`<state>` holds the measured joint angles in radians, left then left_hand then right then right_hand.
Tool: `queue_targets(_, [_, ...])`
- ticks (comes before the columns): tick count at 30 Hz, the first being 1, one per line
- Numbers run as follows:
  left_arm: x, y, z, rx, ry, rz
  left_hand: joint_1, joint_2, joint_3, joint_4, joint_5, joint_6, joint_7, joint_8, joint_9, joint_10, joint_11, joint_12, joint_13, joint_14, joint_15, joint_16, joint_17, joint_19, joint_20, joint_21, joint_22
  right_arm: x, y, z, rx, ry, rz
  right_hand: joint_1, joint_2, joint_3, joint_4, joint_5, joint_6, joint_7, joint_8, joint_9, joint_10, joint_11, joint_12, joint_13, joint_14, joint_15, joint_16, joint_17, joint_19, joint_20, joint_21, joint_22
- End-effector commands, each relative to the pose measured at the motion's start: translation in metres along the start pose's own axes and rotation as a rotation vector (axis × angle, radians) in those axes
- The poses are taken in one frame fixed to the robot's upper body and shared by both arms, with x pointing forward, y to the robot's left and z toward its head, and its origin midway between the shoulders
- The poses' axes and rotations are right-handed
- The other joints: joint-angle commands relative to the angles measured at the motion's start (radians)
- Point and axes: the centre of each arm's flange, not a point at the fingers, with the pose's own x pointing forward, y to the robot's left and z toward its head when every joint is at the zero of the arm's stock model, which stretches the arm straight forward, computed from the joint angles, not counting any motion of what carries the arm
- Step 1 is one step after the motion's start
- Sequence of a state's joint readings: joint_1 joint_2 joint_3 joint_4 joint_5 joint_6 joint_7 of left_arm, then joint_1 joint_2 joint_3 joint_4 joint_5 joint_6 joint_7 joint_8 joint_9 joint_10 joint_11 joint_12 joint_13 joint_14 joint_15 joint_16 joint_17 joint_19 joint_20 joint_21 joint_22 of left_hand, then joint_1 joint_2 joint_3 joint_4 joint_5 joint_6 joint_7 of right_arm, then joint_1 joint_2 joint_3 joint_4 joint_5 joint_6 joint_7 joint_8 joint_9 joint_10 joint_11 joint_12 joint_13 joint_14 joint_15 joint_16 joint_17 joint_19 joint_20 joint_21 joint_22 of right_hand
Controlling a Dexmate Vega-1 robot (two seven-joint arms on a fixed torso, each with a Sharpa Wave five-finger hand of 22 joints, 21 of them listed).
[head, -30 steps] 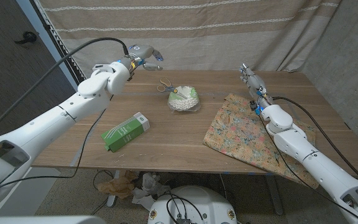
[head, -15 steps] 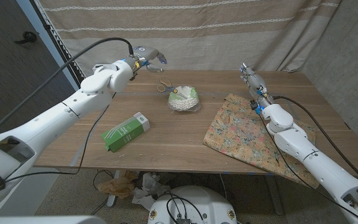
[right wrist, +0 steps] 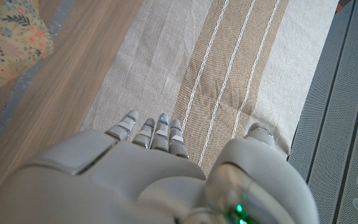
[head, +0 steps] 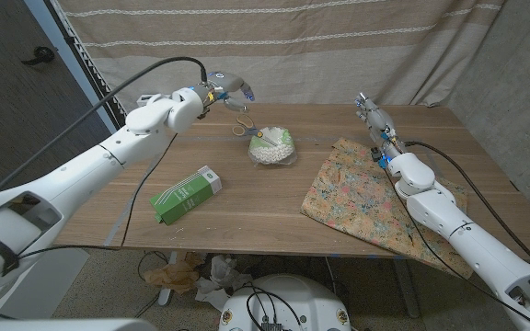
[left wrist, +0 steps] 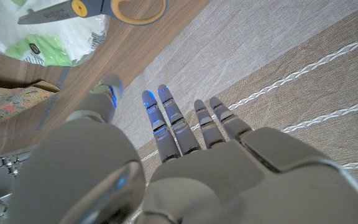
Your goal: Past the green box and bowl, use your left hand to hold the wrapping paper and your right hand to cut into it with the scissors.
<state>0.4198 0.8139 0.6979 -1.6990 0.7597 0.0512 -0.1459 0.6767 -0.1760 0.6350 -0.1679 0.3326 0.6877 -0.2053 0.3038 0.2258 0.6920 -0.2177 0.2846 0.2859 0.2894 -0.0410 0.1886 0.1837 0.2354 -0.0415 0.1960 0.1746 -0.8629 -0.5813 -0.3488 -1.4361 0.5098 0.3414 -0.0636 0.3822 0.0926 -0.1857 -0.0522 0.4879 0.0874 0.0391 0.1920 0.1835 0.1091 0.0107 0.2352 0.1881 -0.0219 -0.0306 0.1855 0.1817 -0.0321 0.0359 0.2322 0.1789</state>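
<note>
While your left hand [head: 229, 89] has swung rightward along the desk's [head: 247, 198] far edge over the last second, it now hovers just beside the scissors [head: 244, 127], fingers [left wrist: 166, 118] spread and empty. That puts it over the tool meant for the other hand, well apart from the wrapping paper [head: 371, 198] on the right side of the desk. Your right hand [head: 372, 117] waits beyond the paper's far edge, fingers straight and holding nothing. The scissors rest on the bowl [head: 272, 147]; the green box [head: 187, 194] lies nearer you.
</note>
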Motion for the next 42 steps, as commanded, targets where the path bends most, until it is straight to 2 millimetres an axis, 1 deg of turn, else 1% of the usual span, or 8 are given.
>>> queue_targets(1, [0.019, -0.001, 0.009, 0.064, -0.056, -0.063, -0.005, -0.007, -0.007, 0.000, 0.000, 0.019, -0.004, 0.006, 0.003, 0.002, 0.003, -0.003, 0.003, -0.005, -0.171, 0.003, 0.005, 0.004, -0.012, 0.001, 0.003, -0.002, 0.000, -0.003, 0.006, 0.014, -0.009, 0.010, 0.004, 0.001, -0.006, 0.007, -0.003, -0.001, 0.003, 0.003, 0.002, -0.010, 0.004, 0.005, -0.015, -0.003, -0.004, 0.001, -0.003, 0.010, -0.003, 0.005])
queue_targets(7, [0.021, -0.004, 0.011, 0.082, -0.072, -0.048, -0.003, -0.005, -0.010, -0.003, 0.003, 0.049, -0.011, 0.018, 0.006, 0.011, 0.003, -0.002, 0.006, -0.007, -0.172, 0.005, 0.005, 0.007, -0.016, 0.001, 0.003, -0.003, -0.001, -0.004, 0.006, 0.011, -0.010, 0.009, 0.006, 0.000, -0.005, 0.007, -0.002, -0.002, 0.003, 0.003, 0.001, -0.011, 0.003, 0.005, -0.024, -0.002, -0.006, 0.002, -0.007, 0.010, -0.006, 0.005])
queue_targets(11, [0.021, -0.005, 0.014, 0.108, -0.068, -0.033, 0.001, -0.004, -0.010, -0.004, 0.004, 0.051, -0.013, 0.018, 0.006, 0.013, 0.003, -0.003, 0.007, -0.006, -0.173, 0.006, 0.005, 0.012, -0.016, 0.004, 0.003, -0.004, -0.002, -0.004, 0.006, 0.008, -0.012, 0.008, 0.006, 0.000, -0.005, 0.007, -0.002, -0.002, 0.003, 0.003, 0.004, -0.011, 0.004, 0.005, -0.023, -0.002, -0.005, 0.002, -0.006, 0.012, -0.006, 0.006])
queue_targets(16, [0.021, -0.006, 0.023, 0.146, -0.085, -0.024, 0.002, -0.006, -0.012, -0.005, 0.005, 0.039, -0.013, 0.014, 0.007, 0.008, 0.004, -0.006, 0.007, -0.004, -0.171, 0.007, 0.005, 0.012, -0.007, 0.003, 0.004, -0.005, -0.002, -0.004, 0.004, 0.009, -0.009, 0.005, 0.006, -0.001, -0.003, 0.006, -0.001, -0.002, 0.004, 0.003, 0.006, -0.013, 0.005, 0.005, -0.021, -0.004, -0.003, 0.002, -0.006, 0.013, -0.007, 0.006])
queue_targets(21, [0.025, -0.010, 0.026, 0.156, -0.107, -0.054, 0.000, -0.009, -0.016, -0.004, 0.006, 0.034, -0.013, 0.011, 0.008, 0.003, 0.004, -0.010, 0.007, -0.004, -0.170, 0.007, 0.005, 0.015, -0.006, 0.004, 0.004, -0.003, 0.000, -0.001, -0.005, 0.004, 0.020, 0.002, 0.006, -0.003, -0.001, 0.005, -0.007, -0.002, 0.001, 0.003, 0.002, -0.013, 0.003, 0.005, -0.022, -0.003, -0.003, 0.002, -0.010, 0.013, -0.010, 0.006])
queue_targets(26, [0.030, -0.010, 0.026, 0.175, -0.133, -0.086, -0.001, -0.009, -0.020, -0.004, 0.008, 0.021, -0.013, 0.005, 0.008, -0.002, 0.004, -0.013, 0.008, -0.006, -0.171, 0.006, 0.005, 0.014, -0.009, 0.004, 0.004, -0.003, 0.001, -0.001, -0.002, 0.001, 0.015, 0.000, 0.007, -0.004, 0.000, 0.005, -0.008, -0.002, 0.001, 0.003, 0.004, -0.011, 0.004, 0.005, -0.021, -0.006, -0.002, 0.002, -0.013, 0.012, -0.012, 0.006])
queue_targets(37, [0.039, -0.014, 0.026, 0.176, -0.143, -0.137, -0.002, -0.007, -0.022, -0.003, 0.009, 0.030, -0.013, 0.007, 0.007, -0.004, 0.004, -0.017, 0.007, -0.016, -0.170, 0.003, 0.005, 0.012, -0.013, 0.003, 0.005, -0.006, 0.000, -0.001, -0.002, 0.003, 0.006, -0.005, 0.007, -0.006, 0.002, 0.004, -0.008, -0.002, 0.001, 0.003, 0.004, -0.012, 0.003, 0.005, -0.023, -0.005, -0.002, 0.003, -0.013, 0.012, -0.013, 0.006])
queue_targets(42, [0.042, -0.016, 0.028, 0.178, -0.152, -0.155, -0.005, -0.007, -0.026, -0.001, 0.010, 0.027, -0.014, 0.004, 0.006, -0.010, 0.004, -0.022, 0.005, -0.026, -0.169, 0.000, 0.005, 0.007, -0.010, 0.002, 0.006, -0.006, -0.001, -0.001, -0.007, 0.004, 0.003, -0.006, 0.007, -0.007, 0.003, 0.003, -0.008, -0.002, 0.001, 0.003, 0.005, -0.013, 0.003, 0.005, -0.023, -0.005, -0.002, 0.003, -0.013, 0.012, -0.014, 0.007])
